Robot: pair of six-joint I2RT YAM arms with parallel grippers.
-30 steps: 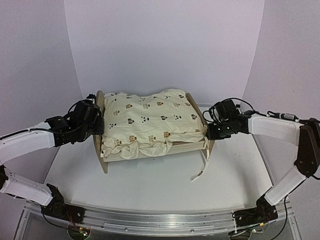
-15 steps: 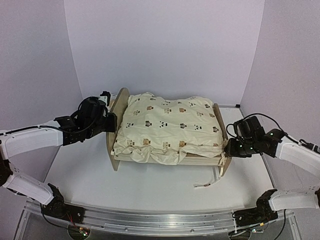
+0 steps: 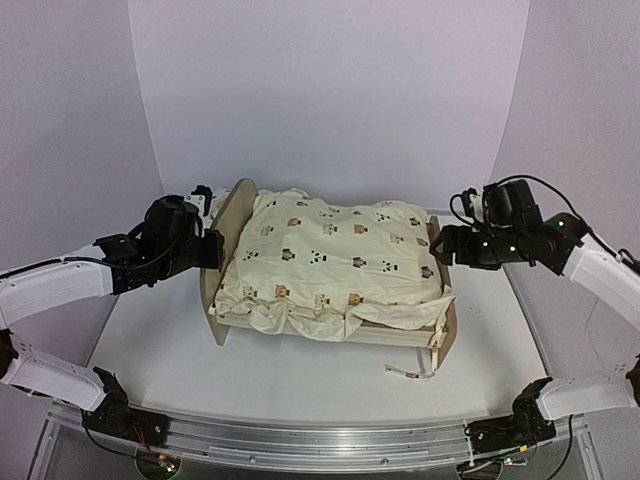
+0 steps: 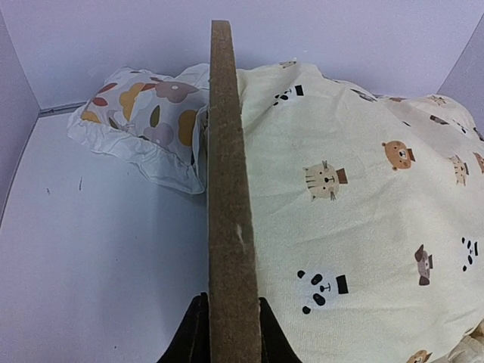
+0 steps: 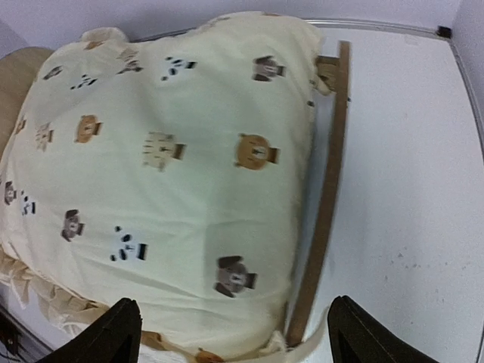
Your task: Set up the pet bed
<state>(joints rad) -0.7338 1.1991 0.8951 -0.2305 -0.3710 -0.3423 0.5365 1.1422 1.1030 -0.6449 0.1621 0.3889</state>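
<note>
One pet bed [image 3: 432, 335] sits mid-way across the white bench [image 3: 300, 370], its left end board [image 4: 227, 189] clenched in my left tool [image 3: 208, 250], my right tool [image 3: 443, 246] released just off the right end, pale walls [image 3: 330, 90] close around, a cream quilt [image 3: 335, 255] hiding its base and a floral pillow [image 4: 140, 125] partly tucked behind that board.

Animal-print quilt [image 3: 335, 260] rumpled (ruffled edge); floral pillow [image 4: 144, 121] beside, possibly touching.

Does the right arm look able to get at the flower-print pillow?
Probably not: the pillow lies beyond the end board that the left gripper clamps, with the pet bed and its quilt between it and the right gripper.
</note>
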